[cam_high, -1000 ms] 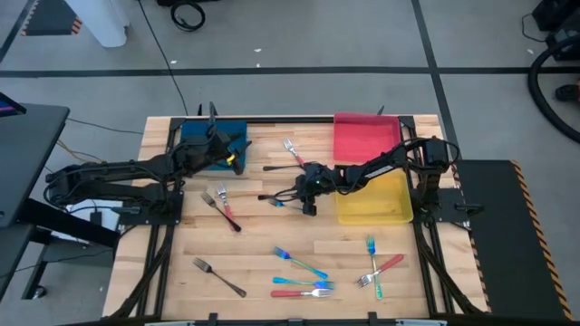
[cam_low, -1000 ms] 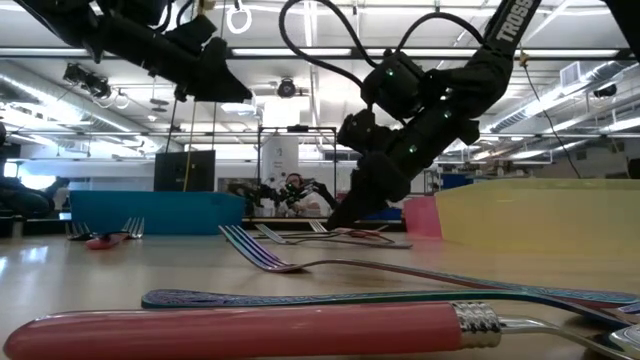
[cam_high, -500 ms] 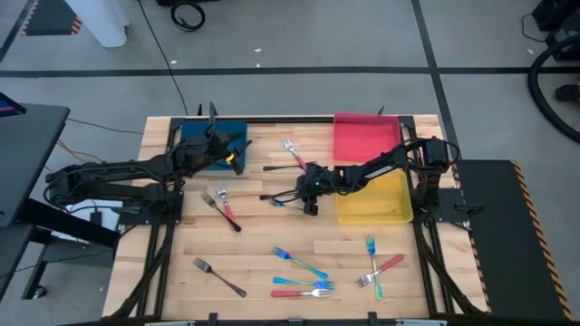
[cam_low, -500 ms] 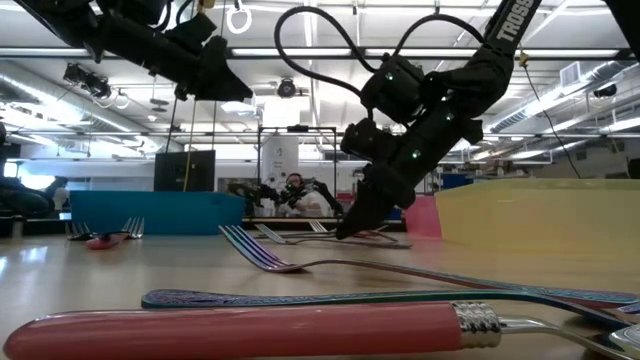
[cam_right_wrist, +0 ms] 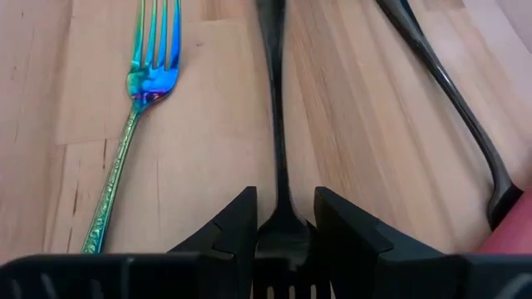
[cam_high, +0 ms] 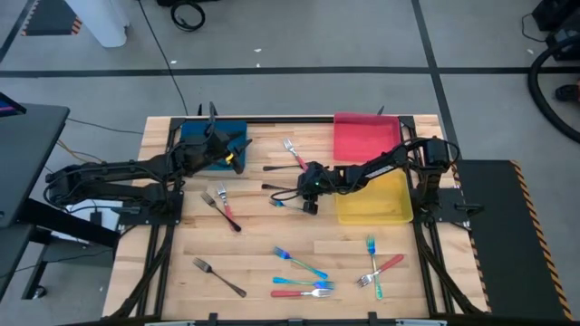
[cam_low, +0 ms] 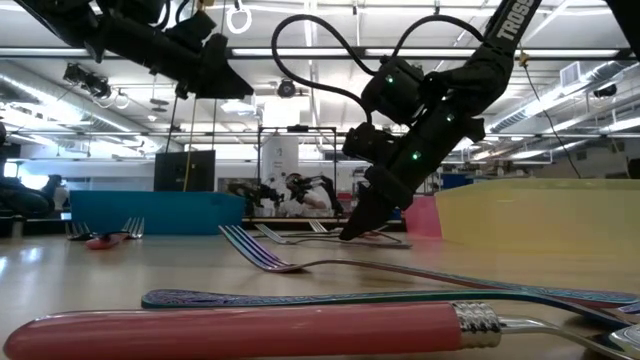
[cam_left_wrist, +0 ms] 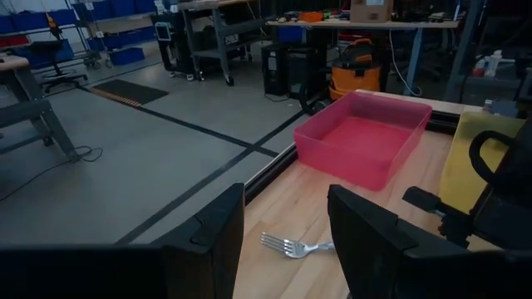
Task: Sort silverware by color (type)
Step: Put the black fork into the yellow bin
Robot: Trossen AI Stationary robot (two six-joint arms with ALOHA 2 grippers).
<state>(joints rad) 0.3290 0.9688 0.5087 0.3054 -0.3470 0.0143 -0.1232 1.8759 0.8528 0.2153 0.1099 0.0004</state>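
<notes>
My right gripper (cam_high: 302, 191) is low over the middle of the table, shut on a dark grey fork (cam_high: 281, 188) that lies on the wood. An iridescent blue fork (cam_right_wrist: 154, 71) lies beside it, and another dark fork (cam_right_wrist: 449, 83) lies on the other side. My left gripper (cam_high: 234, 154) is open and empty, raised beside the blue tray (cam_high: 210, 143). Other forks lie loose: a red-handled one (cam_high: 292, 150), a pair (cam_high: 220, 205) at the left, and several blue, red and grey ones (cam_high: 304, 276) near the front edge. My right gripper pinches the dark fork at its neck, just behind the tines (cam_right_wrist: 283, 218), between its two fingers (cam_right_wrist: 237, 228). The fingers slant down from the table's right side and lie along the fork. The handle (cam_right_wrist: 272, 75) reaches away from the fingers over the wood.
A red tray (cam_high: 365, 136) stands at the far right and a yellow tray (cam_high: 373, 199) in front of it, close behind my right gripper. A silver-tined fork (cam_left_wrist: 289, 246) lies below my left gripper. Bare wood lies between the middle forks and the front ones.
My right gripper has come down a little onto the dark fork and edged toward the table's right. The fork's free handle end has swung slightly toward the far edge. My left arm has kept still.
</notes>
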